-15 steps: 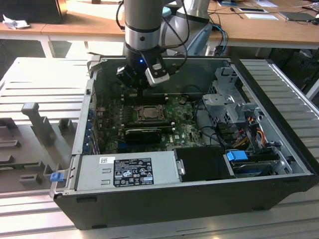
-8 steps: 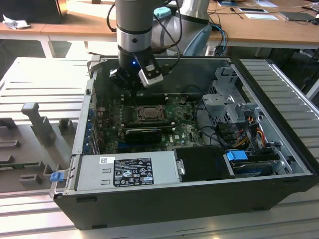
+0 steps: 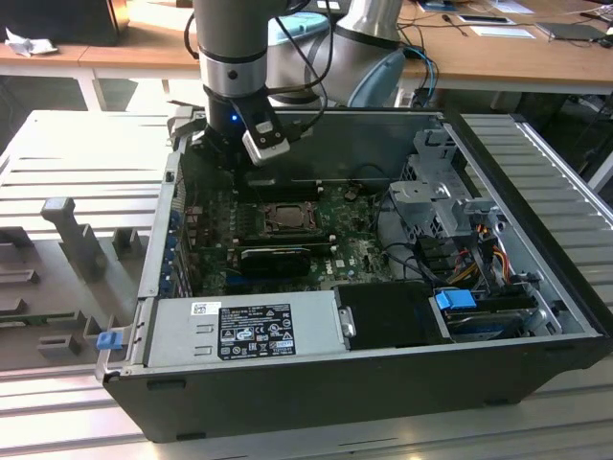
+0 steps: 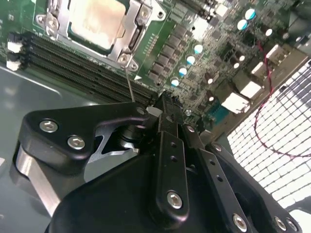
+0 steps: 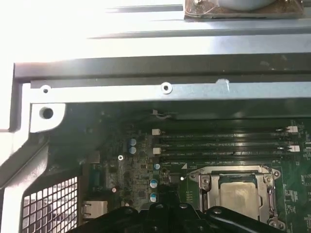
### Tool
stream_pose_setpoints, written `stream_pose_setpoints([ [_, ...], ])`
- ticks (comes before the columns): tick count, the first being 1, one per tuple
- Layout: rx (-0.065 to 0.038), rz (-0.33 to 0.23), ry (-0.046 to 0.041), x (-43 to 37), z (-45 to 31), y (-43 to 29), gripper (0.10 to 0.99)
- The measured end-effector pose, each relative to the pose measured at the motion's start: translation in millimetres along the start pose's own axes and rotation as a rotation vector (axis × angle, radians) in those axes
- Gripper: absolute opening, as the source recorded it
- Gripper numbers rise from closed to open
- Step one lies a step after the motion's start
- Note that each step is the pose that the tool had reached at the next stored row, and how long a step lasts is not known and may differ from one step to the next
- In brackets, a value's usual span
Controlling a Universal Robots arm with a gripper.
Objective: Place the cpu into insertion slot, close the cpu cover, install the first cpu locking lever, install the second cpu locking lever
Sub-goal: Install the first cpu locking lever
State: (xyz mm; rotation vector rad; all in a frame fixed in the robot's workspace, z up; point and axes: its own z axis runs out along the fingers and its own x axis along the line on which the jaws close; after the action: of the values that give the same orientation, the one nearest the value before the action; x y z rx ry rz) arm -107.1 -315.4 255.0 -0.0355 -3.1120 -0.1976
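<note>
Strong glare whitens the case wall (image 5: pixel 58 34) in the first wrist view (detail lost there); the cpu (image 4: pixel 95 22) gleams pale, while the green board (image 3: pixel 354 225) lies shadowed.

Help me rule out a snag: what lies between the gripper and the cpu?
In the second wrist view, a thin metal rod and the cpu cover's grey frame lie between the gripper and the cpu.

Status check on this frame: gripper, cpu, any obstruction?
Shut gripper near insertion slot. In it the cpu, cpu cover down. Thin lever rod runs toward gripper; contact unclear.
</note>
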Motion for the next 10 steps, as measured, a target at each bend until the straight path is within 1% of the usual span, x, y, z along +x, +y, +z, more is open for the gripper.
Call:
stream_pose_setpoints([
  [5,0.002,0.0,-0.0001,-0.1,0.9,6.9,0.106],
  [7,0.004,0.0,0.0,-1.2,1.0,7.9,0.106],
  [10,0.004,0.0,0.0,-5.3,0.9,8.3,0.106],
])
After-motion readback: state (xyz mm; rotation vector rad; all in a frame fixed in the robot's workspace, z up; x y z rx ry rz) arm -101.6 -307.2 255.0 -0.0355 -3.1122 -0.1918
